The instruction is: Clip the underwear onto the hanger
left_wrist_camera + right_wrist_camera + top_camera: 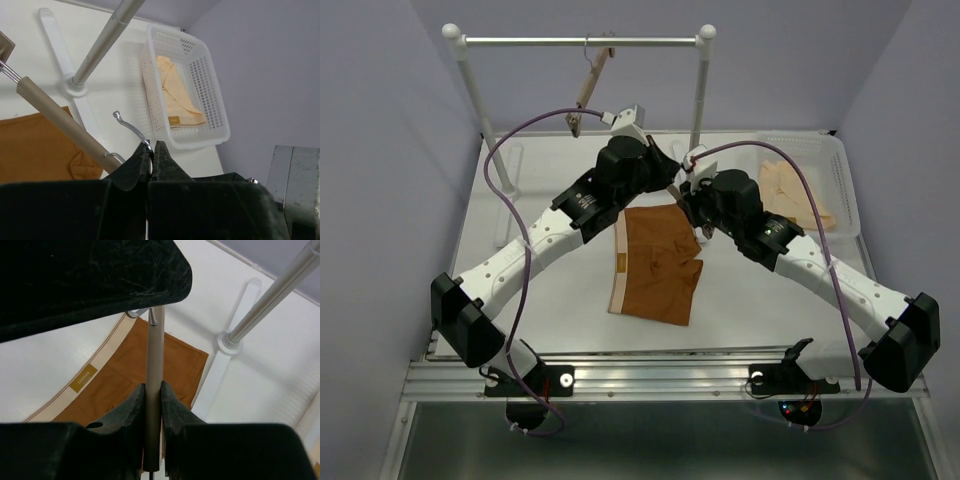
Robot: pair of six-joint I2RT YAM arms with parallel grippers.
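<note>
**While both grippers hold the hanger, the underwear lies flat on the table**

As we read the scene from the near edge outward, we first find the underwear [660, 265] spread on the white table [760, 300] just beyond the arm bases. Its pale waistband [618, 268] runs along the left side. No gripper touches the cloth.

Over the far edge of the garment the two arms meet. We find the right gripper [152, 387] closed narrow on the wooden bar of the hanger [154, 352], one finger on each side of the bar. In the right wrist view the bar runs out over the rust-brown cloth. We cannot tell whether it touches the cloth.

We find the left gripper [151, 145] pinched tight, with the hanger's wire hook [131, 127] caught between its fingertips. The bar slants away to the left of those fingers.

Farther back stands a clothes rack [550, 42]. A second hanger [592, 80] hangs tilted from its rail.

At the far right sits a white basket [845, 200] holding a peach-cream cloth [790, 195], well apart from the underwear.
</note>
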